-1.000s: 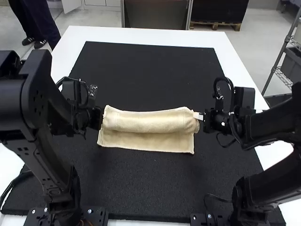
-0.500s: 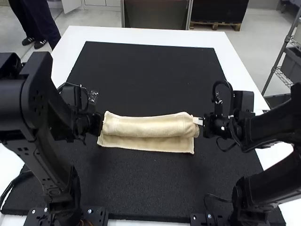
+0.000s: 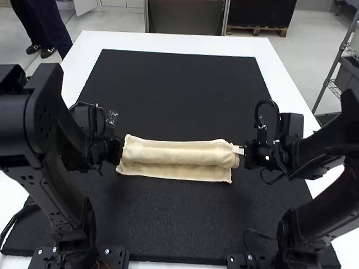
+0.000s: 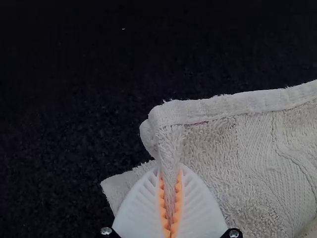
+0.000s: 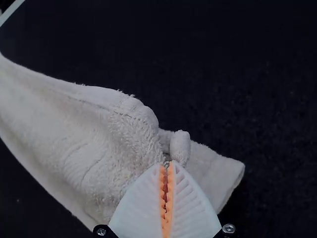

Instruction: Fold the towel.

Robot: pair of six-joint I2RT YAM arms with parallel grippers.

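Note:
A cream towel [image 3: 179,156] lies in a long, narrow strip across the black mat, its far part folded over toward the arms, with a flat lower layer showing along the near side. My left gripper [image 3: 112,150] is at the towel's left end; in the left wrist view the gripper [image 4: 170,198] is shut on a folded corner of the towel [image 4: 242,153]. At the opposite end is my right gripper [image 3: 239,149]. The right wrist view has this gripper [image 5: 166,193] shut on a small bit of the towel's end [image 5: 99,144], beside a rolled edge.
The black mat [image 3: 179,89] extends beyond the towel and also on its near side. White table surface [image 3: 168,42] borders the mat. Both arms' links stand at the near left and near right.
The raised folded part of the towel has come down toward the mat and the arms, both grippers lowering with it. The right gripper has shifted slightly downward, and the towel's right end with it.

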